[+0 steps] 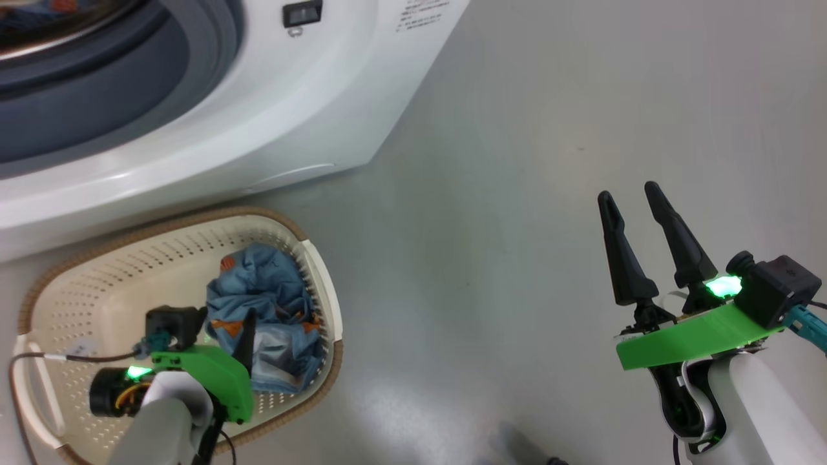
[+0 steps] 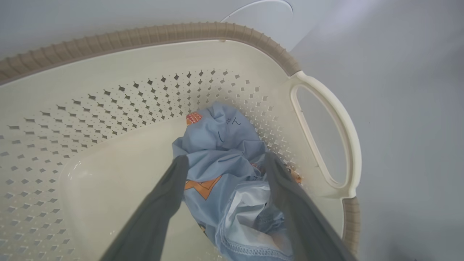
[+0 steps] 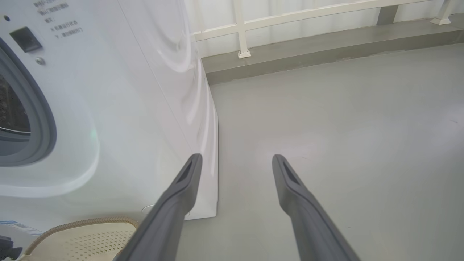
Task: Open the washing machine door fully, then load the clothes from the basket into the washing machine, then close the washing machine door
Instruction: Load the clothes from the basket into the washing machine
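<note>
Two wide-spread fingers (image 2: 170, 195) of our left gripper (image 2: 225, 158) straddle crumpled light-blue bear-print clothes (image 2: 221, 141) in the perforated cream plastic basket (image 2: 108, 105). If we close too shallow, the fabric could slip free.

The left tool (image 2: 225, 158), fingers spread wide, straddles the crumpled light-blue clothes (image 2: 221, 139) lying in the basket (image 2: 108, 108), near its white handle (image 2: 349, 127). Grey floor (image 2: 409, 127) lies beyond the handle.

Clothes (image 1: 265, 310) in basket (image 1: 97, 290) (right end); basket before washing machine (image 1: 291, 97).
</note>
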Robot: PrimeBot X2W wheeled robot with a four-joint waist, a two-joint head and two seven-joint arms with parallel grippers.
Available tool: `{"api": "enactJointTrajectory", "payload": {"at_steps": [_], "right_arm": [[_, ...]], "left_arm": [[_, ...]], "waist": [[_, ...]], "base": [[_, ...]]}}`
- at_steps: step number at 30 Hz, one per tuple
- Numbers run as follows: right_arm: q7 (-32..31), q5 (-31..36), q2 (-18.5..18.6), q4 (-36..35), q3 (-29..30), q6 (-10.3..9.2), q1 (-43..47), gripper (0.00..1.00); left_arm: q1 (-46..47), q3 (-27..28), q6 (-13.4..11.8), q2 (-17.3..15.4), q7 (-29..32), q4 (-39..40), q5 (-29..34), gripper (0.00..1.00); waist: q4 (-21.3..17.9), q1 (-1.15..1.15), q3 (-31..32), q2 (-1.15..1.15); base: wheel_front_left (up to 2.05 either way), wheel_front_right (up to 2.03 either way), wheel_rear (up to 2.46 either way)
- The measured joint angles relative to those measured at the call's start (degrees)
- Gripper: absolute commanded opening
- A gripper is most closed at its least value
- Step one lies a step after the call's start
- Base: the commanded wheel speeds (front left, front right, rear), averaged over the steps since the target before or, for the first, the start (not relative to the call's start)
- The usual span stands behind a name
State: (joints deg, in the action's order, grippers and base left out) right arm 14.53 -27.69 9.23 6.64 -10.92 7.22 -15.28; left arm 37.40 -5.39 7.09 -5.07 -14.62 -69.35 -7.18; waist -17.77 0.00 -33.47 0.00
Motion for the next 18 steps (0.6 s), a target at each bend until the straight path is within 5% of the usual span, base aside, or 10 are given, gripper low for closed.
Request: {"api": "enactJointTrajectory", "payload": {"at_steps": [18], "right_arm": [[0.01,-0.05,-0.94,-1.03,-1.86,0.0,-3.57,1.0]], "left_arm": [[6.8,-1.59,-0.59,-4.2,3.56,-4.5,0.29,1.0]], "waist": [[-3.28,0.0,-6.94,0.0]], "base": [[0.0,0.0,0.0]]}}
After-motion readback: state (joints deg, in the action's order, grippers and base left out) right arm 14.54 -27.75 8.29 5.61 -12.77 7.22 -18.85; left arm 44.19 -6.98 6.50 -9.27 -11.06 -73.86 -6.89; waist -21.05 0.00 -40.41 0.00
